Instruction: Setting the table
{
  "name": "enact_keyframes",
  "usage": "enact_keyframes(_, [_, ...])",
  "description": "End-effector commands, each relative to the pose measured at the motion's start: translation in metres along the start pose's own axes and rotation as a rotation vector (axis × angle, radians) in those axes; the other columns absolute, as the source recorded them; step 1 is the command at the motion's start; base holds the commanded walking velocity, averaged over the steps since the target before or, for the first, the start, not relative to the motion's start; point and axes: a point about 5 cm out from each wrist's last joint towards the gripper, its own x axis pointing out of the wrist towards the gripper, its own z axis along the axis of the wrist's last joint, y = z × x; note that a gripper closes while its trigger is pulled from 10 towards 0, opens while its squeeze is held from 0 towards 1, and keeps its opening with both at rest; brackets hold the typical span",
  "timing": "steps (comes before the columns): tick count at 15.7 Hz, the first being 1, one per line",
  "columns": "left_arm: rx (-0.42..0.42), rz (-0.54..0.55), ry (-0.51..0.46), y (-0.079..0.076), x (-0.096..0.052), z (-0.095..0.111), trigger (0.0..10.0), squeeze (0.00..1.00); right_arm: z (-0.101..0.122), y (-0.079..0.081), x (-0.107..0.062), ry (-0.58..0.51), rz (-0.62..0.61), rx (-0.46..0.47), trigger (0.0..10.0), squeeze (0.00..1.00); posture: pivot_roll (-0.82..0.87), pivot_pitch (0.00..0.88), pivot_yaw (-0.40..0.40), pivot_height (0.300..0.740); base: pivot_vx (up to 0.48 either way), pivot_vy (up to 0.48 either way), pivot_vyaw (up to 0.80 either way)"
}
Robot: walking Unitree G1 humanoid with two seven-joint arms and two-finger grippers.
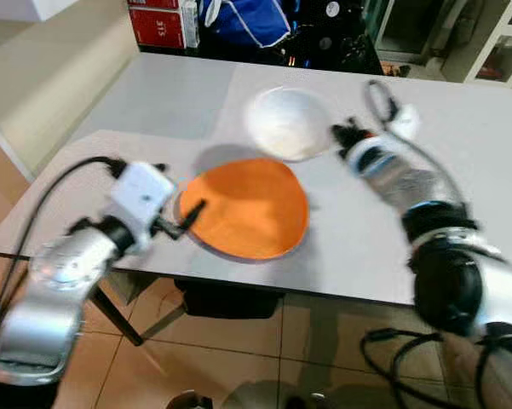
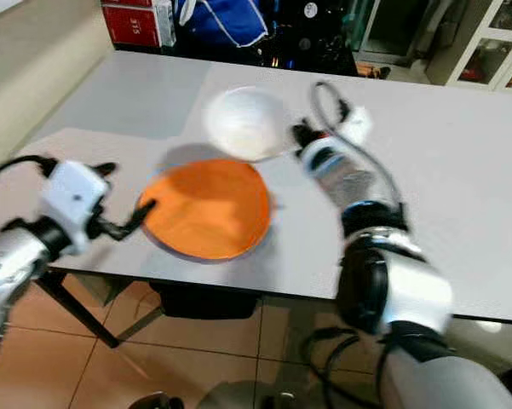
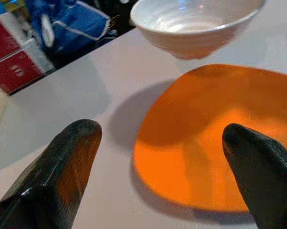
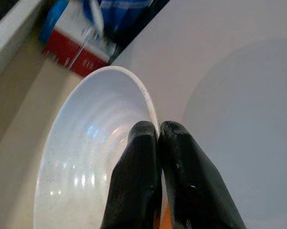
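An orange plate [image 1: 247, 209] lies flat on the grey table [image 1: 153, 94], close to its front edge. Just behind it a white bowl [image 1: 285, 123] is tilted and lifted off the table top, casting a shadow by the plate. My right gripper [image 4: 157, 131] is shut on the bowl's rim [image 4: 150, 112], one finger inside and one outside; it reaches in from the bowl's right side [image 1: 345, 136]. My left gripper [image 3: 160, 129] is open at the plate's left edge [image 1: 187, 213], low over the table, with nothing between its fingers.
Red boxes [image 1: 158, 25] and a blue bag [image 1: 243, 21] stand beyond the table's far edge. The table's right half [image 1: 477, 128] is bare. Tiled floor [image 1: 238, 358] with cables lies below the front edge.
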Motion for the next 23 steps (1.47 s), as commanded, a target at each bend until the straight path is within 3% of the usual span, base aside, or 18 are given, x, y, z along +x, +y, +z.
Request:
enact_keyframes(1, [0.035, 0.084, 0.007, 0.015, -0.007, 0.002, 10.0, 0.00, 0.002, 0.021, 0.005, -0.021, 0.059, -0.021, 10.0, 0.00, 0.09, 0.056, -0.078, 0.740, 0.000, 0.000, 0.00])
enact_keyframes(3, [0.044, 0.205, 0.027, 0.034, -0.013, 0.002, 10.0, 0.00, -0.011, 0.017, 0.007, -0.009, 0.014, -0.031, 10.0, 0.00, 0.12, 0.062, -0.087, 0.740, 0.000, 0.000, 0.00])
enact_keyframes(4, [0.045, 0.217, 0.034, 0.036, -0.014, 0.002, 10.0, 0.00, -0.012, 0.017, 0.008, -0.010, 0.010, -0.030, 10.0, 0.00, 0.12, 0.062, -0.088, 0.740, 0.000, 0.000, 0.00])
enact_keyframes(6, [0.039, 0.213, 0.027, 0.032, -0.016, 0.002, 10.0, 0.00, -0.014, 0.024, 0.010, -0.030, 0.027, -0.002, 10.0, 0.00, 0.12, 0.065, -0.080, 0.740, 0.000, 0.000, 0.00])
enact_keyframes(8, [0.000, 0.212, -0.012, 0.022, -0.007, 0.007, 10.0, 0.00, -0.008, 0.029, 0.010, -0.063, 0.053, 0.017, 10.0, 0.00, 0.12, 0.060, -0.072, 0.740, 0.000, 0.000, 0.00])
enact_keyframes(10, [-0.040, 0.237, -0.052, 0.015, 0.005, 0.012, 10.0, 0.00, 0.006, 0.024, 0.007, -0.094, 0.052, -0.056, 10.0, 0.00, 0.10, 0.051, -0.064, 0.740, 0.000, 0.000, 0.00])
enact_keyframes(11, [-0.070, 0.235, -0.087, 0.006, 0.017, 0.016, 10.0, 0.00, 0.028, 0.010, -0.003, -0.171, 0.041, -0.100, 10.0, 0.00, 0.06, 0.034, -0.044, 0.740, 0.000, 0.000, 0.00])
enact_keyframes(12, [-0.077, 0.235, -0.093, 0.004, 0.020, 0.016, 10.0, 0.00, 0.033, 0.006, -0.006, -0.190, 0.038, -0.102, 10.0, 0.00, 0.06, 0.034, -0.044, 0.740, 0.000, 0.000, 0.00])
enact_keyframes(14, [-0.112, 0.213, -0.126, -0.008, 0.037, 0.019, 10.0, 0.00, 0.054, -0.018, -0.040, -0.284, 0.021, -0.133, 10.0, 0.00, -0.01, 0.011, 0.004, 0.740, 0.000, 0.000, 0.00])
enact_keyframes(19, [-0.095, 0.172, -0.110, -0.014, 0.041, 0.012, 10.0, 0.00, 0.042, -0.050, -0.095, -0.284, -0.131, -0.155, 10.0, 0.00, -0.08, 0.000, 0.051, 0.740, 0.000, 0.000, 0.00])
enact_keyframes(23, [-0.101, 0.091, -0.104, -0.027, 0.036, 0.001, 10.0, 0.00, 0.039, -0.048, -0.128, -0.235, -0.144, -0.163, 10.0, 0.00, -0.10, 0.000, 0.051, 0.740, 0.000, 0.000, 0.00])
